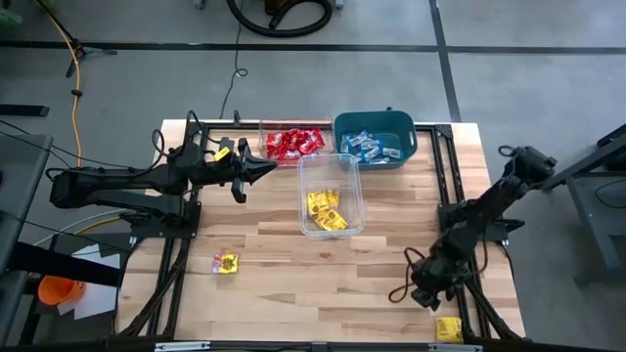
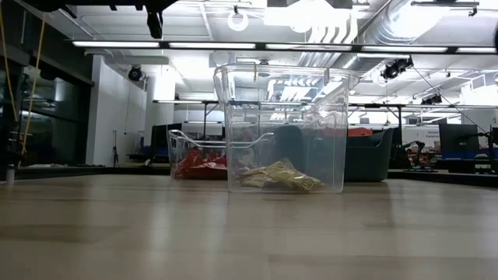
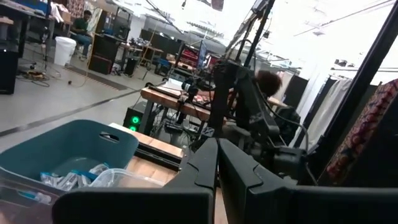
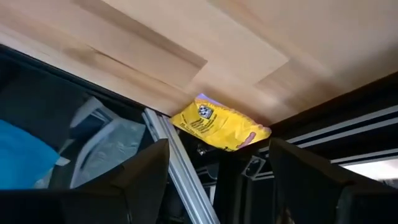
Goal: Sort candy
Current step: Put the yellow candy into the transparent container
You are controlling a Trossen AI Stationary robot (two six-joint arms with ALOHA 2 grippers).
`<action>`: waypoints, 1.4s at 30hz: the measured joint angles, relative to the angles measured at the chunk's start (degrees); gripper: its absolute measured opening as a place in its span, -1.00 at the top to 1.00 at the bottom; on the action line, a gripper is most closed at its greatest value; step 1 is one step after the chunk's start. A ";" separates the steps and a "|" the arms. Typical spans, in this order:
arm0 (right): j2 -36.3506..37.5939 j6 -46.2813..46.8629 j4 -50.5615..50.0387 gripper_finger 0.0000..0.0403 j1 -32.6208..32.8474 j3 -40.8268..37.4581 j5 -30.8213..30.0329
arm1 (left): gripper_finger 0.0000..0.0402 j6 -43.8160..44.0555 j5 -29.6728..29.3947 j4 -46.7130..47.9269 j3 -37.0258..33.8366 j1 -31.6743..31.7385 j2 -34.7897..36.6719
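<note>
Candy packet (yellow, at table's edge) lies just beyond the open right tool.

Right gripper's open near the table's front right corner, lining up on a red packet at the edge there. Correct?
Not quite: the packet is yellow, not red, as the right wrist view shows. The right gripper is open and near that front right corner, as you said.
</note>
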State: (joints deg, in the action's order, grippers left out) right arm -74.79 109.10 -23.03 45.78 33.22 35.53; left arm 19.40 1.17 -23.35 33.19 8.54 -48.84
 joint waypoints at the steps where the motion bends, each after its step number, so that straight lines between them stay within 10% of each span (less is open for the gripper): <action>1: -1.47 0.50 0.97 -0.34 0.52 0.31 0.72 | 1.00 -0.02 -0.04 0.00 0.00 0.02 0.00; 14: -20.32 -3.63 5.14 -0.34 3.48 5.84 14.91 | 1.00 -0.11 -0.11 0.35 0.00 0.07 -0.02; 31: -30.31 -7.08 8.07 -0.32 4.46 11.22 11.43 | 1.00 -0.07 -0.22 3.20 -0.04 0.07 -0.02; 36: -30.05 -10.56 7.03 0.03 4.44 11.01 11.96 | 1.00 -0.09 -0.31 3.05 -0.04 0.07 -0.02; 42: -28.67 -16.62 4.92 0.88 4.24 10.88 10.73 | 1.00 -0.10 -0.31 2.99 -0.04 0.07 -0.01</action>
State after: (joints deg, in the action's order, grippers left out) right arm -103.45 92.48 -18.10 50.03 44.10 46.25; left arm 19.30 0.86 -20.36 33.15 8.60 -48.84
